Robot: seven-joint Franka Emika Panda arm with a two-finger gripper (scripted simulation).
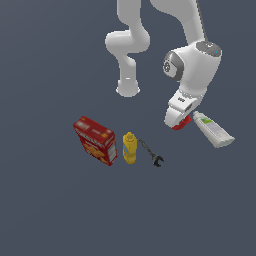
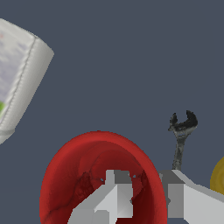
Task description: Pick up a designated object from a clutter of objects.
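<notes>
Wrist angled down — jaws straddling red cup [image 2: 87, 170] rim (one inside).

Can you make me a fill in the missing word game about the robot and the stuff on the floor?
1. The cup under the gripper is the colour ____.
2. In the wrist view, one finger is inside the cup and the other finger is ____ it.
3. In the exterior view, the squeeze bottle between the printed box and the wrench is the colour ____.
4. The white bottle is not standing up; it is ____ on its side.

Missing words: red; outside; yellow; lying
</notes>
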